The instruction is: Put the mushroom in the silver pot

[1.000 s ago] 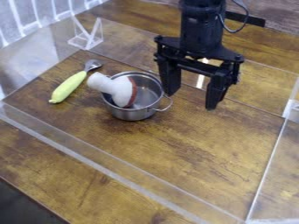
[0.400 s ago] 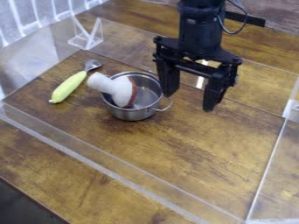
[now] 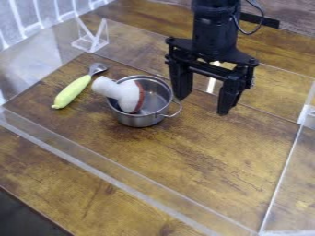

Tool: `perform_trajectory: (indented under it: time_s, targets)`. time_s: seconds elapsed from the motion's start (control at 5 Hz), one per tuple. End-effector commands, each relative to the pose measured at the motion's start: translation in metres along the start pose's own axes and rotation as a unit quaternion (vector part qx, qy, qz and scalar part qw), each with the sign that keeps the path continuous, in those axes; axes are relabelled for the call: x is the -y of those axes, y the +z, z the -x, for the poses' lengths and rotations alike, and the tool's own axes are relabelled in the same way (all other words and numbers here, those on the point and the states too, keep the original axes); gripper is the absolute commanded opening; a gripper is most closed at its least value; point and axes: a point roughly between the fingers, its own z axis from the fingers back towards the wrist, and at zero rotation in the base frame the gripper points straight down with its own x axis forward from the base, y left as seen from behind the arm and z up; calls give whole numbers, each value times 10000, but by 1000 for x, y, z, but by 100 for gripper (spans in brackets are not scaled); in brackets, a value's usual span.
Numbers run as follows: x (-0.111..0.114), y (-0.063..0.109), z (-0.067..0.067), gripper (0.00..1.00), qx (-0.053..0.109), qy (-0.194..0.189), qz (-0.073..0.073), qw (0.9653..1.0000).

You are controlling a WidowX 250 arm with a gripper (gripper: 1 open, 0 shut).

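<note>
Camera view: white mushroom (image 3: 120, 93) in silver pot (image 3: 153, 119), tilted, narrow end up over rim on the yellow-green toy (image 3: 73, 91) side, other end down inside. Not fully below rim, but looks supported by pot, so prob. counts as placed. Exact contact w/ pot floor: can't tell.

Step in hand, judged: release done, now clear off & leave mushroom alone. To do well: lift arm (image 3: 213, 35) straight up first, then away from pot, slow, no sweep back over rim or side handle. Watch for clipping pot edge, could tip it or roll mushroom out. If seating deeper is wanted, press lightly from above on raised end, approx. toward pot centre; don't regrip unless slipping. Avoid shoving pot along wooden surface (image 3: 185, 180) or into nearby toy.

Jaws: wide open, spread well apart, pointing down, just beside pot on its right in view. Nothing gripped betw. them, no visible touch on pot or mushroom. Height above surface: can't tell exactly.
</note>
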Motion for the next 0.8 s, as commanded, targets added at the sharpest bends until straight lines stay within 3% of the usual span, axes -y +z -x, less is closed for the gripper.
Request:
perform_trajectory:
  time_s: [0.0, 0.2, 0.6]
  targets:
    - [-11, 4, -2, 100, 167, 85, 12, 9998]
    - [-13, 5, -6, 100, 116, -430, 37, 9990]
    - [-22, 16, -4, 100, 207, -176, 101, 9996]
